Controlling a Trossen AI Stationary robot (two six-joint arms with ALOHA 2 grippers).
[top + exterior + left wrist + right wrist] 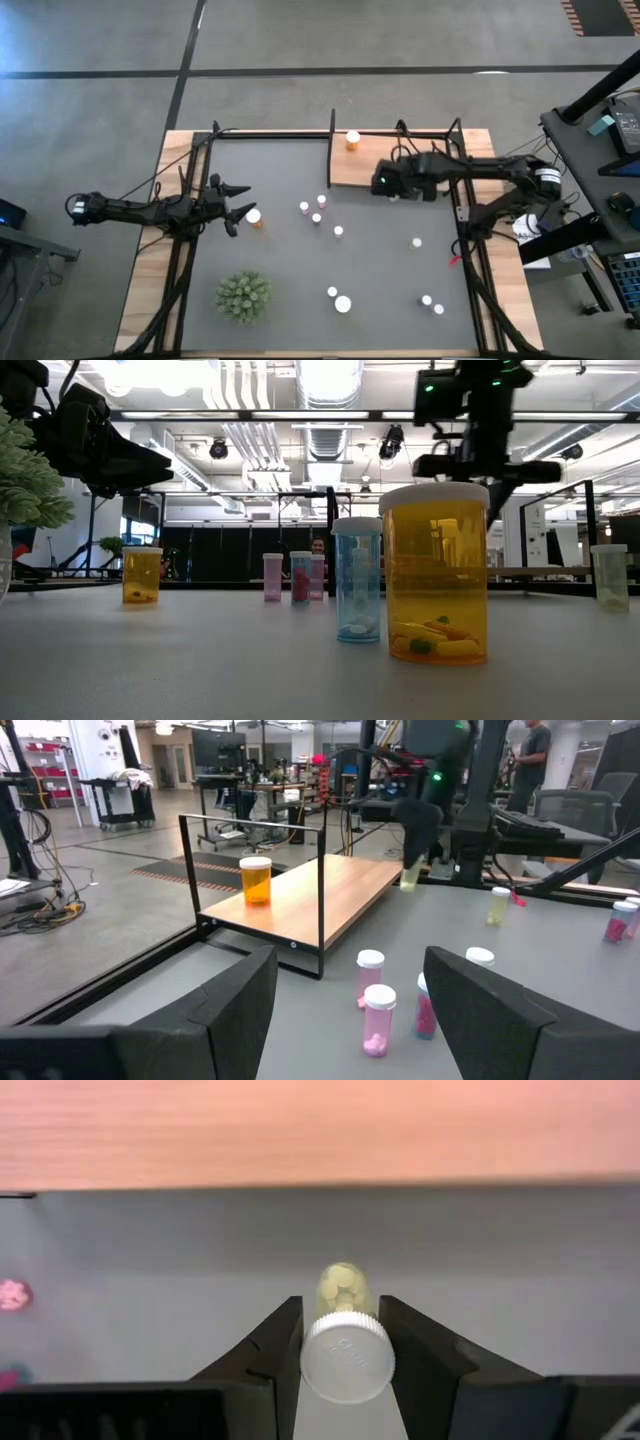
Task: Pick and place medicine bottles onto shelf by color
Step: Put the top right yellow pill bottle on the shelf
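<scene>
Left gripper (240,199) sits at the mat's left edge, fingers spread, nothing between them; an orange bottle (254,216) stands just beside its lower fingertip. In the left wrist view both dark fingers (235,1010) are cut off by the frame. Spiky green plant (243,296) sits lower left on the dark grey mat (380,270); the low view shows only its edge.

Middle of the mat: small cluster of pink and blue bottles (318,208), round, clear plastic bodies, white ribbed caps; from overhead mostly caps show, body colours hard to make out. The low view shows a pale blue bottle (357,580) and a wide orange bottle (437,573) up close, pills visible through the walls. More white-capped bottles (337,298) are scattered lower right, colours unclear.

Shelf (362,160): flat light-wood board, smooth grain, thin black metal posts, at the mat's far edge. One orange bottle on the shelf (353,140) stands upright near its far rim.

Right gripper (383,182) hangs over the shelf's near edge, its body hiding what is under it from above. The right wrist view shows its fingers (270,1350) pinching a yellowish bottle (345,1285) just below the white cap; the bottle hangs above grey mat, beside the wood edge. Whether its base touches anything cannot be told.
</scene>
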